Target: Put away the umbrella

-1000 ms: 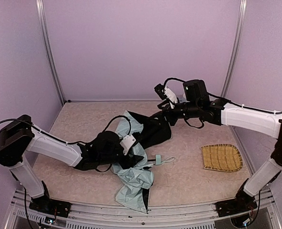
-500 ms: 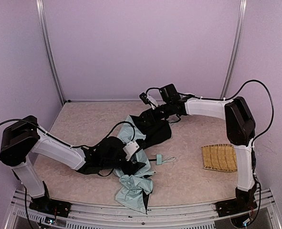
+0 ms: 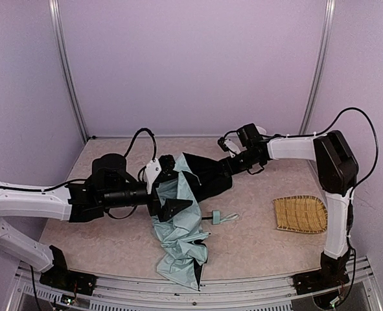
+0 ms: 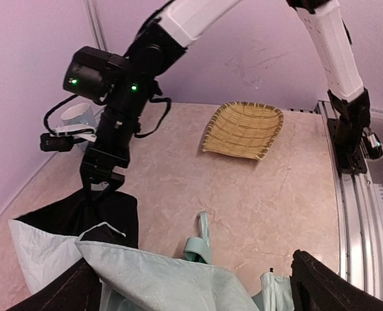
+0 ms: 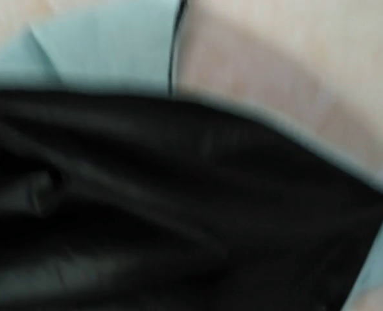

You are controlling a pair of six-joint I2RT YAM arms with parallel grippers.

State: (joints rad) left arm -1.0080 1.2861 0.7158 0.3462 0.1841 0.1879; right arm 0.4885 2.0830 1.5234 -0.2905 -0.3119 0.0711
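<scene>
The umbrella [image 3: 178,236] lies collapsed mid-table, with mint-blue fabric in front and black lining [image 3: 207,178] behind. Its mint handle [image 3: 214,217] with wrist loop lies to the right and also shows in the left wrist view [image 4: 197,248]. My left gripper [image 3: 168,189] is open wide, with mint fabric [image 4: 159,282] bunched between its jaws. My right gripper [image 3: 227,164] sits on the far edge of the black lining. In the left wrist view it [image 4: 100,188] is closing on a raised peak of that fabric. The right wrist view is filled by blurred black lining [image 5: 178,207], and its fingers are hidden.
A woven yellow straw mat [image 3: 300,215] lies at the right and shows in the left wrist view [image 4: 243,129]. A pale blue mug [image 4: 74,116] stands behind the right gripper near the back wall. Metal rails run along the table's front edge [image 3: 243,285].
My right gripper came down from above the back of the table onto the black lining. My left arm pulled back and rose. Its gripper now sits higher over the mint fabric.
</scene>
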